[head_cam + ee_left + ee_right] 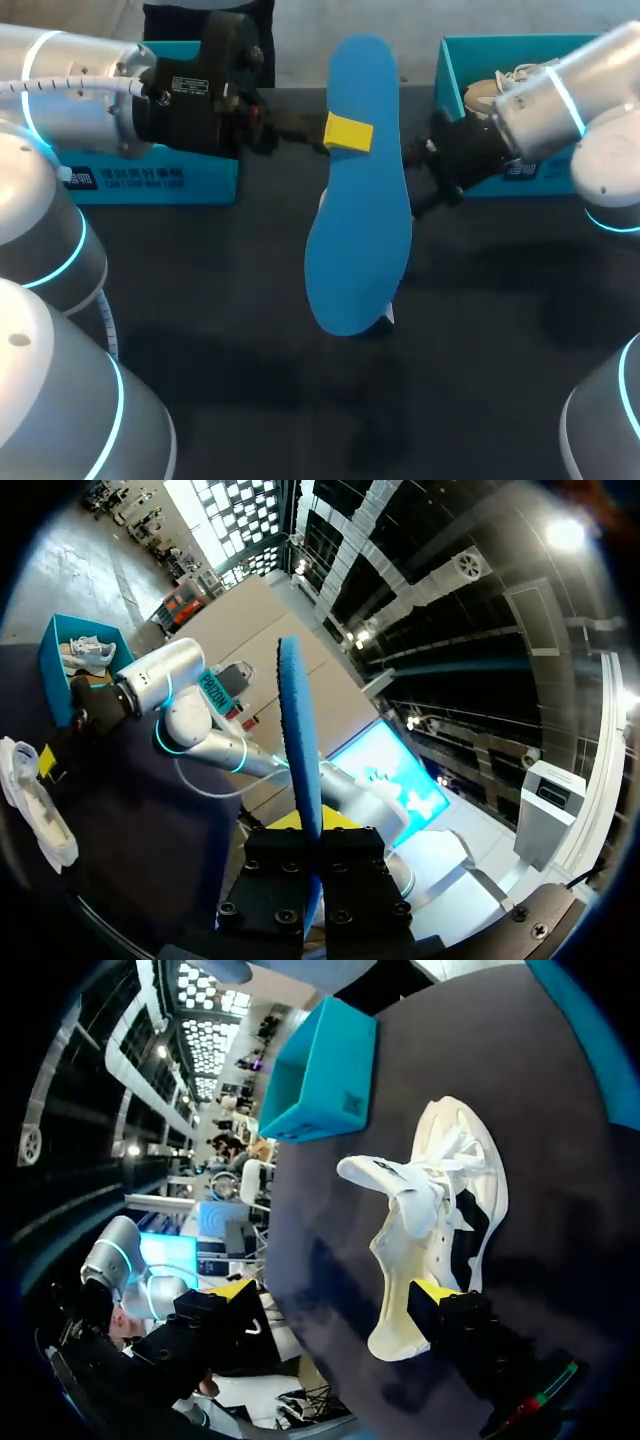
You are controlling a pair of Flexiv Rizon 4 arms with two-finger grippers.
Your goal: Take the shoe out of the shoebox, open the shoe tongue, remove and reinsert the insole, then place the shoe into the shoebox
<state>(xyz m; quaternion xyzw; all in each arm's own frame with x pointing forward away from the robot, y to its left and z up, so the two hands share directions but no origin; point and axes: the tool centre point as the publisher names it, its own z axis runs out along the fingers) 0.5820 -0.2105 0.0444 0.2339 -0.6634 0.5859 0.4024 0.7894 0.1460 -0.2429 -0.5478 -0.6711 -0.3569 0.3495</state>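
Clamping the blue insole (355, 200) in the left tool (348, 132), held high with long axis running away across the tabletop (200, 330), straight above the white shoe (440, 1210) beneath the spread-apart right tool (333, 1295), so likely lowering toe-first into it next.

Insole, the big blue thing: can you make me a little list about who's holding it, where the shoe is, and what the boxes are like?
insole: blue insole, out of the shoe, held flat high above the table
held by: left gripper, shut on it
shoe: white shoe, on the table below the insole, tongue pulled up
right gripper: open, in the air above the shoe
left shoebox: teal, inside hidden by the arm
right shoebox: teal, holds a second shoe
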